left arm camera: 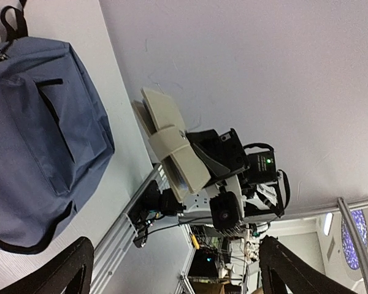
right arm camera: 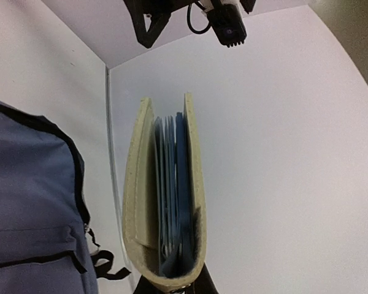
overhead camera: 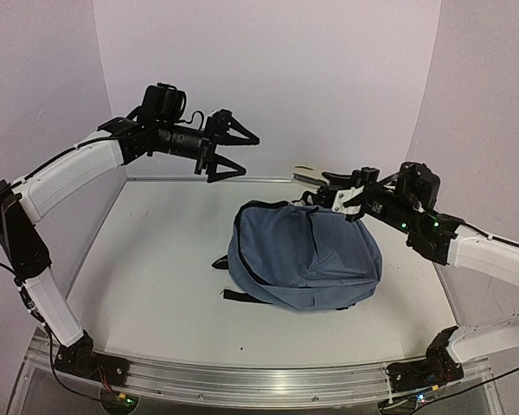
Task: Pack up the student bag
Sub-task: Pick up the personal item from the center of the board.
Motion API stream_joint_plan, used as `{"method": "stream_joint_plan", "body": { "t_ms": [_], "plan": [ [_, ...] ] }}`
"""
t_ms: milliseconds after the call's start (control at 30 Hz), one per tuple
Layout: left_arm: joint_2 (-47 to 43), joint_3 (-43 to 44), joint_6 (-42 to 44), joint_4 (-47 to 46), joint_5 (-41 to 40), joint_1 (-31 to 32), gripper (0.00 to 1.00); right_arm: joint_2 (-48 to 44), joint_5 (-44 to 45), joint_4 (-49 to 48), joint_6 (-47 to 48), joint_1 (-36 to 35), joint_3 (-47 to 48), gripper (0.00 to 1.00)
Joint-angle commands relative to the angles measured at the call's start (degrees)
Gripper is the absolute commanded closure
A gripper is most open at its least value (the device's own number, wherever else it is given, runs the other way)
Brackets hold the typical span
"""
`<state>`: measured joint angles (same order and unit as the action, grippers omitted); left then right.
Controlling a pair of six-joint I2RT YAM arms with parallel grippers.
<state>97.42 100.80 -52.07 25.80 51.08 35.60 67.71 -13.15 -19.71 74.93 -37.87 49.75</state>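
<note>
Nearest the right wrist lens: beige notebook [right arm camera: 162, 202], blue leaves inside, standing on edge, clamped at its lower end by right tool [overhead camera: 339, 195], closed firmly on both covers. Position: just beyond the far edge of student bag [overhead camera: 303, 255], not touching the fabric. Student bag lying flat at centre-right of bench [overhead camera: 156, 259], front pocket up, black straps showing at its left side. Main zipper open or closed: cannot tell. Left tool [overhead camera: 235, 151] raised well clear at far left, spread wide, holding nothing.

Step in hand, as judged: holding out 1 notebook for the left tool to take.

Next move, as judged: bring left tool across to the notebook; close it on the notebook; open right tool.
</note>
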Motion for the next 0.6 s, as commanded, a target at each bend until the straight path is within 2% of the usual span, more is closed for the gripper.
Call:
{"method": "stream_joint_plan", "body": {
  "t_ms": [0, 267, 467, 567],
  "plan": [
    [0.3, 0.1, -1.9, -4.7, 6.5, 2.2, 0.1, -2.3, -0.8, -16.7, 11.2, -0.8, -1.8, 1.0],
    [4.7, 2.2, -4.2, -8.5, 9.4, 5.3, 0.21, -1.5, -2.7, -17.6, 13.8, -2.0, -2.8, 1.0],
    [7.6, 3.4, -6.3, -13.0, 11.0, 7.3, 0.34, -0.4, -2.6, -17.9, 14.9, -2.9, -2.6, 1.0],
    [7.9, 1.6, -9.3, -18.0, 11.8, 8.1, 0.4, -0.2, -2.6, -17.9, 15.3, -3.0, -3.0, 1.0]
  ]
}}
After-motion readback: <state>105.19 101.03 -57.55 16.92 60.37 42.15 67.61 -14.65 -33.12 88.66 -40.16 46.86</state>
